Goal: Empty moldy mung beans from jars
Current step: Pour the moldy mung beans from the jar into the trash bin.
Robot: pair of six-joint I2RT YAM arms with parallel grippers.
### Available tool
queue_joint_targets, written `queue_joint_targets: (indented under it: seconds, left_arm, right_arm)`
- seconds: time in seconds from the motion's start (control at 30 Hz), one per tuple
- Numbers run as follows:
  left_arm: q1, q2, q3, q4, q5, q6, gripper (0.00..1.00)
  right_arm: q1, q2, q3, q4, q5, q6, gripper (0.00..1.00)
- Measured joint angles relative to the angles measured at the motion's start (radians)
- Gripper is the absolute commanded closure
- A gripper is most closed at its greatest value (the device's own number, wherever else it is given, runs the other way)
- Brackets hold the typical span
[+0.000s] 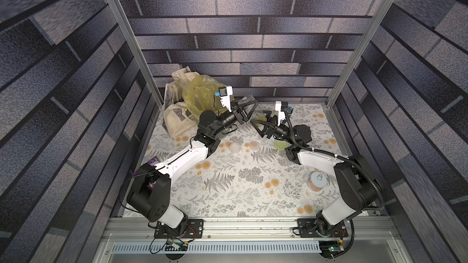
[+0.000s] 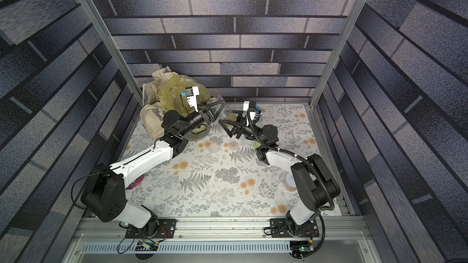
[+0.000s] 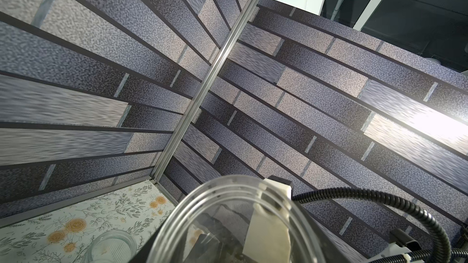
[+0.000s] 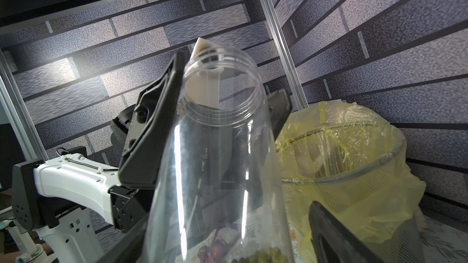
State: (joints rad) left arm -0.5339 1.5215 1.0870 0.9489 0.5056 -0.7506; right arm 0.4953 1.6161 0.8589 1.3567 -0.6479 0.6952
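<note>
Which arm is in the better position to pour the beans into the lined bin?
Probably left: the left gripper clamps the open jar beside the bin, while the right gripper only flanks the jar's base, jaws open.

A clear, lidless jar (image 4: 215,160) leans away from the lens, with mung beans (image 4: 263,255) heaped at its near end. The left gripper (image 4: 229,77) clamps it just below the threaded mouth. One finger (image 4: 339,236) of the right gripper (image 4: 230,223) stands just beside the jar wall, seemingly not touching it. Behind is a mesh bin (image 4: 400,239) lined with a yellow bag (image 4: 336,122).
</note>
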Motion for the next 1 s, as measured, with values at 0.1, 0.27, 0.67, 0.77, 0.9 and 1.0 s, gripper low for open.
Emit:
queue_joint_targets:
  seconds: [0.1,0.27,0.67,0.77,0.9,1.0]
  left_arm:
    - [0.0,0.0,-0.009,0.013,-0.011,-0.005,0.41]
    - [0.0,0.001,-0.019,0.021,-0.023,-0.014,0.41]
    - [-0.019,0.035,-0.02,0.08,-0.058,-0.017,0.41]
    - [-0.023,0.046,-0.02,0.115,-0.076,-0.018,0.41]
    - [-0.027,0.06,-0.021,0.166,-0.105,-0.024,0.41]
    - [-0.027,0.068,-0.021,0.178,-0.121,-0.029,0.41]
  right_arm:
    - [0.0,0.003,0.004,0.002,0.0,0.0,0.13]
    - [0.0,0.015,0.013,0.002,0.0,0.0,0.1]
    - [0.0,0.04,0.05,0.003,0.014,0.003,0.09]
    - [0.0,0.041,0.055,0.002,0.022,0.003,0.11]
    - [0.0,0.043,0.072,0.003,0.026,0.003,0.18]
    - [0.0,0.049,0.081,0.007,0.022,0.004,0.27]
